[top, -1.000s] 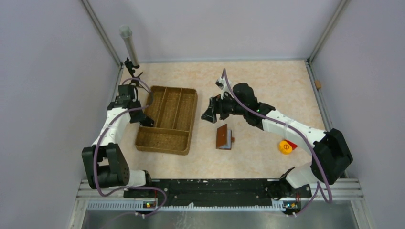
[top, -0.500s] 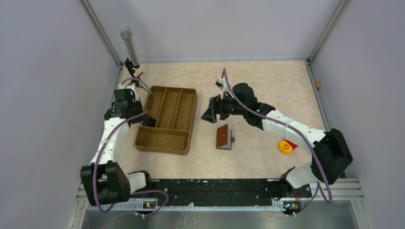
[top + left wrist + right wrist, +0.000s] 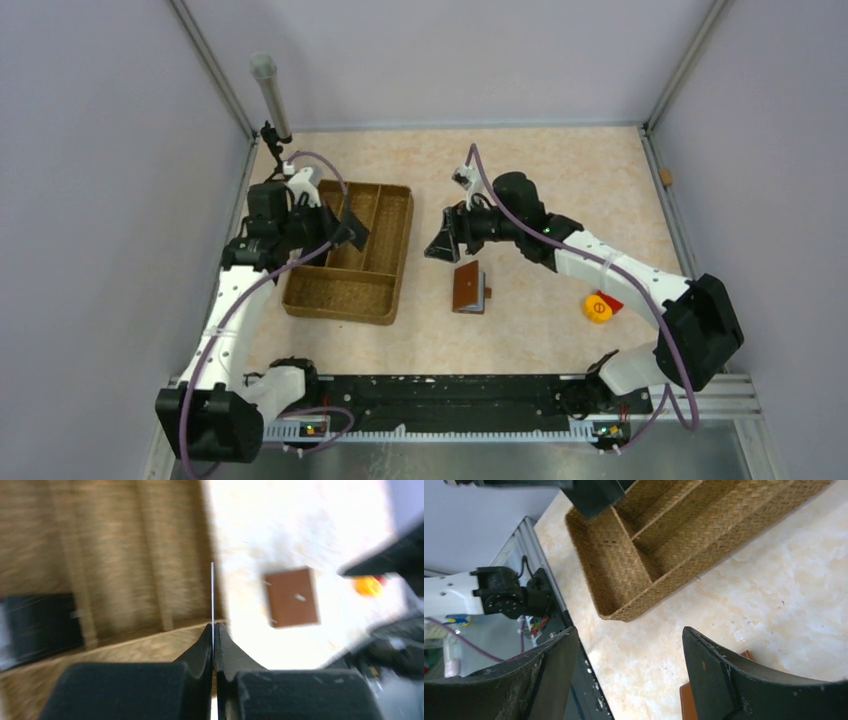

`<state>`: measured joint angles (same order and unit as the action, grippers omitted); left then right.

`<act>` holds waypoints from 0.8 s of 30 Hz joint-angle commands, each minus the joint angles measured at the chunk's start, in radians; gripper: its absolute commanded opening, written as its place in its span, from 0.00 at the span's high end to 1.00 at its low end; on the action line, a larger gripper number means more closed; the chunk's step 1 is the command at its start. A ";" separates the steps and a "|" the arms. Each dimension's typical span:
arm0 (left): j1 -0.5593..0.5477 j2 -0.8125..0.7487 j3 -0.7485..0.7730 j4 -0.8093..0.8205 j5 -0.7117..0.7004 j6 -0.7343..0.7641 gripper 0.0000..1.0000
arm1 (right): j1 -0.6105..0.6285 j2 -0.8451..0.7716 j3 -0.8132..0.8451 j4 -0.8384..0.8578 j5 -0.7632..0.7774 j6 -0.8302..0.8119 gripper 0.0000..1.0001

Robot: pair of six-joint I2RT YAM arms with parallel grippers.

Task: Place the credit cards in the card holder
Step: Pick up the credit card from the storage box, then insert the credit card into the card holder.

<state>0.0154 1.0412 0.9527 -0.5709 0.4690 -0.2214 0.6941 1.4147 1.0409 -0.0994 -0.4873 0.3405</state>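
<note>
Left of centre, over the tray [image 3: 340,300], left gripper [image 3: 338,226] clamps a credit card [image 3: 212,595]; right gripper [image 3: 441,246], jaws apart, near card holder [image 3: 466,287].

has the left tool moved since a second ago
Yes. The left tool, shut on a card, has swung right, from the tray's left rim to above its compartments.

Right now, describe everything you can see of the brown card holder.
The card holder is a small, flat, brown, leather-like piece, roughly square, with a small pale mark near the middle of its top face. It lies flat on the marble-look table, right of the woven tray. A grey-blue sliver pokes out at its right edge, perhaps a card. No gripper touches it.
</note>
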 commanded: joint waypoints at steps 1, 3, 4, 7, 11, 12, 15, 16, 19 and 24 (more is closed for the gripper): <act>-0.139 0.012 0.014 0.115 0.339 -0.037 1.00 | -0.059 -0.069 0.013 0.030 -0.184 -0.021 0.25; -0.178 0.008 -0.016 0.178 0.439 -0.074 1.00 | -0.065 -0.081 0.007 0.019 -0.259 -0.035 0.25; -0.192 0.003 -0.033 0.216 0.486 -0.096 1.00 | -0.065 -0.086 0.001 0.012 -0.284 -0.047 0.25; -0.230 -0.014 -0.094 0.364 0.589 -0.185 1.00 | -0.065 -0.099 -0.027 0.003 -0.337 -0.052 0.25; -0.264 -0.015 -0.149 0.479 0.665 -0.277 1.00 | -0.063 -0.109 -0.083 0.105 -0.462 0.017 0.26; -0.274 -0.008 -0.149 0.479 0.678 -0.278 1.00 | -0.062 -0.108 -0.097 0.152 -0.482 0.045 0.26; -0.299 0.007 -0.150 0.471 0.703 -0.266 1.00 | -0.051 -0.090 -0.100 0.191 -0.504 0.071 0.38; -0.305 0.010 -0.149 0.472 0.707 -0.265 1.00 | -0.045 -0.079 -0.093 0.189 -0.500 0.070 0.41; -0.321 0.018 -0.149 0.473 0.716 -0.262 1.00 | -0.025 -0.040 -0.073 0.187 -0.503 0.070 0.44; -0.344 0.035 -0.153 0.471 0.705 -0.256 1.00 | -0.001 -0.020 -0.063 0.260 -0.523 0.116 0.54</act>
<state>-0.3119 1.0653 0.8017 -0.1562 1.1473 -0.4782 0.6678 1.3838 0.9321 0.0547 -0.9668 0.4244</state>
